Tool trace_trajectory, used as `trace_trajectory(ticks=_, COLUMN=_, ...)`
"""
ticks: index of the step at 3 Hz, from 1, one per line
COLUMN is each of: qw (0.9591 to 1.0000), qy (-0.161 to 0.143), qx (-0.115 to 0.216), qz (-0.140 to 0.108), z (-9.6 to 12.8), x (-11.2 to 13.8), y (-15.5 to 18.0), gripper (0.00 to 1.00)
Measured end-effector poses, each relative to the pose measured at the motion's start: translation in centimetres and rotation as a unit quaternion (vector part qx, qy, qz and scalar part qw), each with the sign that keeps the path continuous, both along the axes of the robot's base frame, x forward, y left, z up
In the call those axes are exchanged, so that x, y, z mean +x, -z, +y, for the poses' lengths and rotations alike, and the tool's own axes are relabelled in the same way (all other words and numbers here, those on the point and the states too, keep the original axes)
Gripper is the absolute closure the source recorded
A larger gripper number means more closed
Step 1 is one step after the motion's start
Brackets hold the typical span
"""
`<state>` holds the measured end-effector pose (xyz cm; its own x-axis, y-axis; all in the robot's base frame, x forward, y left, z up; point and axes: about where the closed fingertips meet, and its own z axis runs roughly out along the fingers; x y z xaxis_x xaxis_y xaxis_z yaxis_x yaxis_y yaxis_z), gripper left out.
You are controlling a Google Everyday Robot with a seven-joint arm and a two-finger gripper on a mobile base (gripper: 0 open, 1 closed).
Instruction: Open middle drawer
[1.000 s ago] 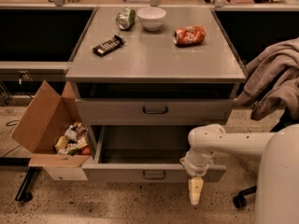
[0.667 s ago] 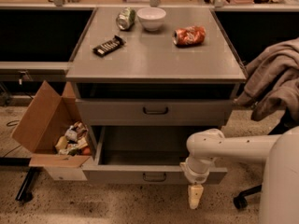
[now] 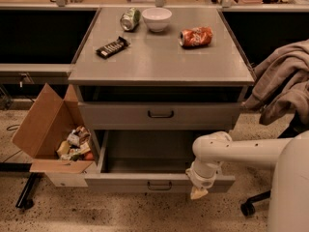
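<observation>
The middle drawer (image 3: 120,182) is a grey metal drawer pulled well out of the cabinet. Its inside looks bare, and a small dark loop handle (image 3: 159,185) sits at the centre of its front. My gripper (image 3: 198,192) hangs from the white arm and points down at the right part of that front, right of the handle and just at its lower edge. Above it, a grey drawer (image 3: 116,115) with its own loop handle sits nearly flush. Whatever lies below the open drawer is hidden.
An open cardboard box (image 3: 43,124) of snack packets stands on the floor left of the open drawer. On the counter lie a white bowl (image 3: 157,18), a green can (image 3: 130,19), an orange can (image 3: 195,36) and a dark bar (image 3: 112,47). A chair with a brown jacket (image 3: 285,81) stands right.
My arm and gripper have shifted slightly left along the open drawer's front. The drawer remains pulled out.
</observation>
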<state>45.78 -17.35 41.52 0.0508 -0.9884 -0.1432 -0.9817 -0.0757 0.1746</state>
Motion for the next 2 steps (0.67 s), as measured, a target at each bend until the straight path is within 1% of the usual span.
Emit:
trace_trajectory(ticks=1, qw=1.0000, qy=0.000, qx=0.000, qz=-0.003, z=0.04, x=0.10, y=-0.29, gripper=0.87)
trace_trajectory(ticks=2, qw=1.0000, qy=0.000, qx=0.000, qz=-0.003, z=0.05, x=0.36, y=-0.60, gripper=1.00)
